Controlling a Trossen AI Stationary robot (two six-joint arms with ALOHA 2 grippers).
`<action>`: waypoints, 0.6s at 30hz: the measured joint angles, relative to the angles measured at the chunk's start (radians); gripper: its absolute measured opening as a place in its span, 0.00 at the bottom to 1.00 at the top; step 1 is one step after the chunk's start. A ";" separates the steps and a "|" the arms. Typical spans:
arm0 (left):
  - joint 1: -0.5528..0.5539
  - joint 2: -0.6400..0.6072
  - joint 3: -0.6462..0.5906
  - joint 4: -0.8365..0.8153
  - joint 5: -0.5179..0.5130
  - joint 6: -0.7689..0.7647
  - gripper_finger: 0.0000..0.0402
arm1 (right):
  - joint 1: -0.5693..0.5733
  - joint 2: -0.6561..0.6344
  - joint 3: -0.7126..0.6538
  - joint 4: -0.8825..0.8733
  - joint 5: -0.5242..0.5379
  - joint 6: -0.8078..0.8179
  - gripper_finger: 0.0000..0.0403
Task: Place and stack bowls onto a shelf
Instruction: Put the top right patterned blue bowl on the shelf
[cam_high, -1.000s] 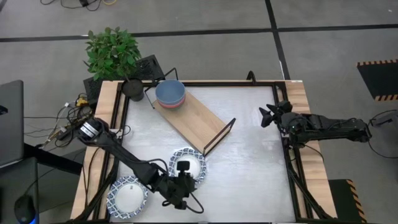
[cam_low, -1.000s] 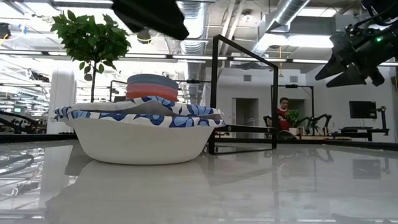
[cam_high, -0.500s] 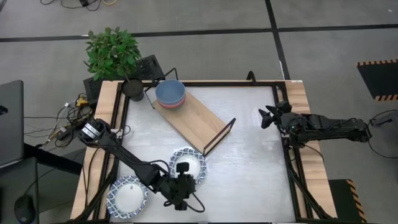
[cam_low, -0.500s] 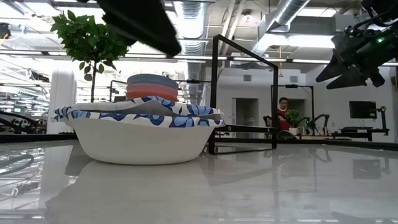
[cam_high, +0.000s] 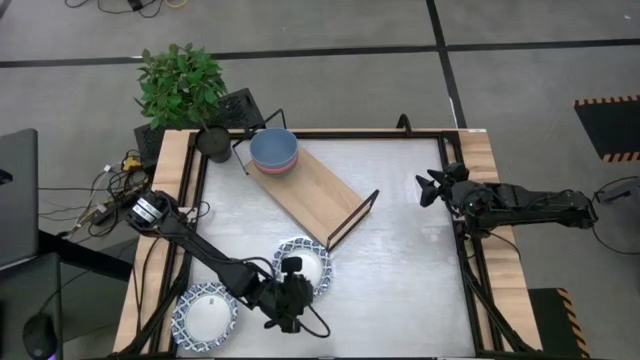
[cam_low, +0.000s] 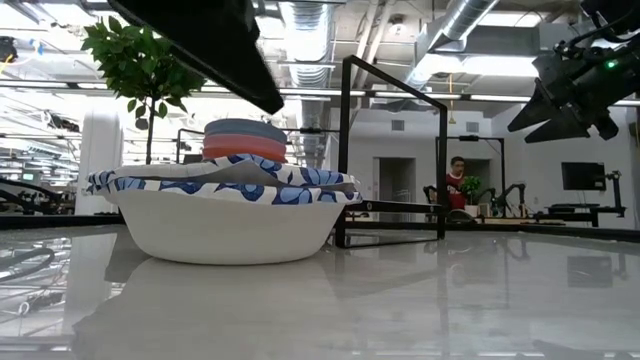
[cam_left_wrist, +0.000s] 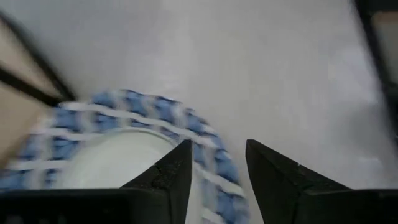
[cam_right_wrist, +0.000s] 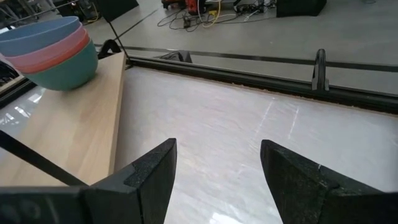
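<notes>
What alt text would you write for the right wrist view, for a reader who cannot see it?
The right pincer, fingers open, hovers over the bare white tabletop. Beyond it, the light-wood shelf carries a stack of small bowls: light blue on top, pink in the middle, teal at the bottom.

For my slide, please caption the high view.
Left end effector open above blue-and-white patterned shallow bowl; long light-wood shelf beyond.

Bright overhead light glares off the tabletop (cam_low: 420, 300), and the left wrist view is smeared with blur.
</notes>
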 joint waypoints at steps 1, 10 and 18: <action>0.000 0.000 0.000 0.002 -0.038 -0.019 0.36 | 0.000 0.000 0.000 0.000 0.000 0.000 0.64; 0.018 0.000 0.000 0.125 -0.057 -0.020 0.38 | 0.000 0.000 0.000 0.001 0.000 0.000 0.64; 0.041 0.000 0.000 0.133 0.052 -0.046 0.41 | 0.000 0.000 0.000 0.001 0.000 0.001 0.64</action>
